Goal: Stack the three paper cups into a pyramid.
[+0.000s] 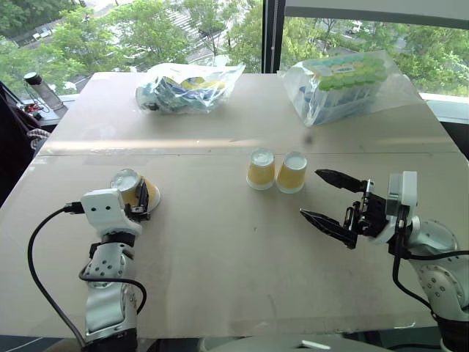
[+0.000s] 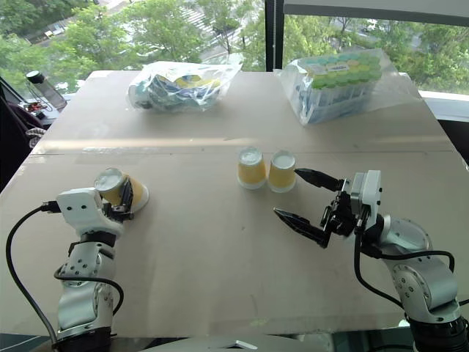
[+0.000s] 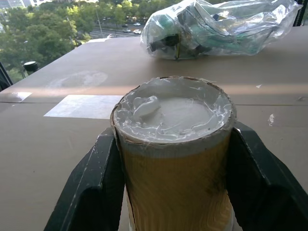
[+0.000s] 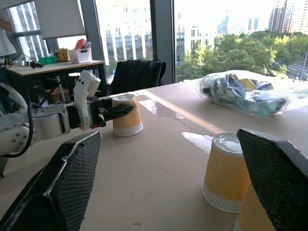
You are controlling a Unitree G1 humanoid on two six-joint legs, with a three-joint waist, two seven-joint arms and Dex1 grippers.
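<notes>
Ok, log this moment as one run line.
left gripper: shut on lone cup | right gripper: open, empty | cup pair: side by side

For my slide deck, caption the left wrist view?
Left gripper shut on an upturned paper cup, bagged goods behind.

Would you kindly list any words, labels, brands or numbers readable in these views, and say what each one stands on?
None can be read.
Paper cups: plain yellow sides, no print.
Left bag: coloured packaging inside, print too blurred to read.
Right bag: green and blue packs, any lettering too small to read.
Table: no markings.
</notes>
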